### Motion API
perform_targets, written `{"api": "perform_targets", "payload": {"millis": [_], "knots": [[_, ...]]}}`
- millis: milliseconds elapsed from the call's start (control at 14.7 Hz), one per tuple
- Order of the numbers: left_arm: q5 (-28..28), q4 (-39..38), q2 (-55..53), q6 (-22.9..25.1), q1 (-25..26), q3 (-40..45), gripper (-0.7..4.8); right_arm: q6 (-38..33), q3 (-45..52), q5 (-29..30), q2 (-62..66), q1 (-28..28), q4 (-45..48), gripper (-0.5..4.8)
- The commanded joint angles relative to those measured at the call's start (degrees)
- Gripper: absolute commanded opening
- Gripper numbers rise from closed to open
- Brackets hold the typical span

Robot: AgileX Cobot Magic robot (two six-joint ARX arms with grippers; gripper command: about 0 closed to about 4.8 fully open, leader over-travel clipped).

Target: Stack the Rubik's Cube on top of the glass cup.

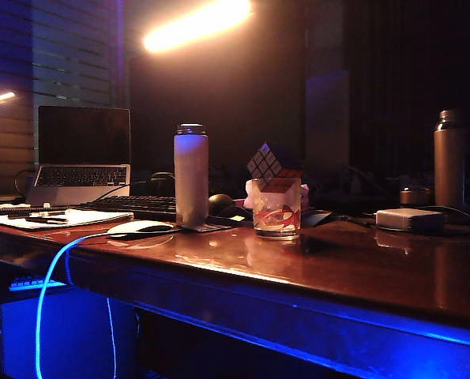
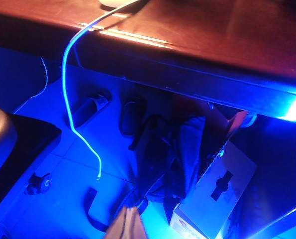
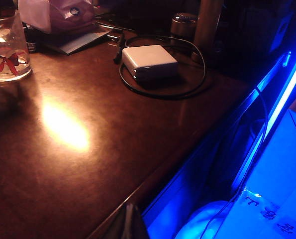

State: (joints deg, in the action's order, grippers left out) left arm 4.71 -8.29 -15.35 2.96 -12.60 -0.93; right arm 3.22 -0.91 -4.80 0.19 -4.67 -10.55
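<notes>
You will find neither arm in the exterior view. Each gripper shows only as a sliver at the edge of its own wrist view: the left gripper (image 2: 127, 224) hangs out past the table's front edge, over the blue-lit floor clutter, and you cannot tell how its jaws stand; the right gripper (image 3: 128, 221) sits at the front edge of the glossy dark wooden table (image 1: 337, 268), fingertips pressed together on nothing. The small dark Rubik's Cube (image 1: 268, 163) with its stickered grid rests on the rim of the short clear glass cup (image 1: 276, 208) printed with red and white swirls, tilted so one corner points up and no face lies level; its lower part is hard to separate from the cup in the dim light. The cup stands upright, just right of the tall white cylindrical bottle (image 1: 191, 174). In the right wrist view the cup (image 3: 6, 47) is cut off, the cube out of frame.
</notes>
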Motion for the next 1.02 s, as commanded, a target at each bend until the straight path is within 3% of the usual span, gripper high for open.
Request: {"api": "perform_targets", "payload": {"millis": [68, 203, 543, 814, 1017], "knots": [[-11.87, 0.79, 5.97, 0.02, 1.22, -0.2, -0.02, -0.24, 0.04, -0.17, -0.07, 0.0, 0.09, -0.01], [-14.99, 1.25, 10.62, 0.0, 4.66, -0.2, -0.02, -0.24, 0.07, -0.17, -0.07, 0.0, 0.07, -0.01], [-14.67, 2.23, 15.32, 0.04, 10.05, 0.55, -0.02, -0.24, 0.04, -0.17, -0.07, 0.0, 0.07, -0.01], [-4.39, 1.18, 15.32, 0.02, 10.03, 0.59, -0.02, -0.24, 0.04, -0.15, -0.07, 0.0, 0.07, -0.01], [-4.46, -1.14, 15.32, 0.02, 10.03, 0.59, -0.02, -0.24, 0.04, -0.15, -0.07, 0.0, 0.07, -0.01]]}}
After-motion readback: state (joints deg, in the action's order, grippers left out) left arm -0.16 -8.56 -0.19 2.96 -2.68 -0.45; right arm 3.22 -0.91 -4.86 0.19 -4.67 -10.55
